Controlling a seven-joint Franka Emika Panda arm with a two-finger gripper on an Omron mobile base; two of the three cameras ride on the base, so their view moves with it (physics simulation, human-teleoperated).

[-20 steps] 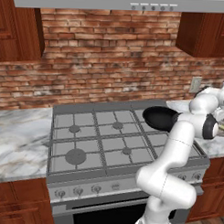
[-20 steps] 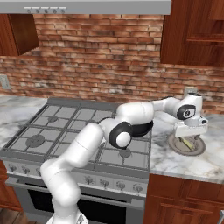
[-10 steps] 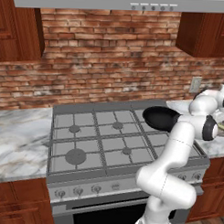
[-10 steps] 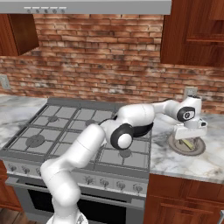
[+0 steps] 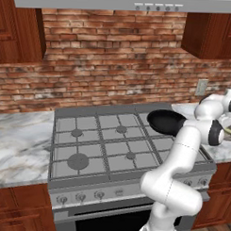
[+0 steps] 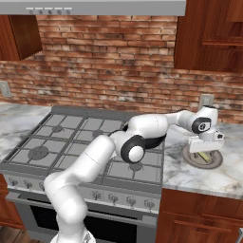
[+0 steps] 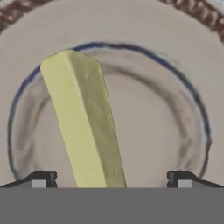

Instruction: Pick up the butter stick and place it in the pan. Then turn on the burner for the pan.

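Since the earlier frame the gripper has been lowered onto the plate on the counter, jaws spread wide astride the butter, which lies askew and may be nudged aside, far from the pan.

A stainless gas stove with grey grates stood against a red brick wall. Along the stove's front edge ran a row of knobs, with the oven door below them. A grey range hood hung above the stove. White marble counter extended on both sides of the stove, over reddish wooden base cabinets. Dark wooden wall cabinets flanked the hood. A wall outlet sat on the brick right of the stove.
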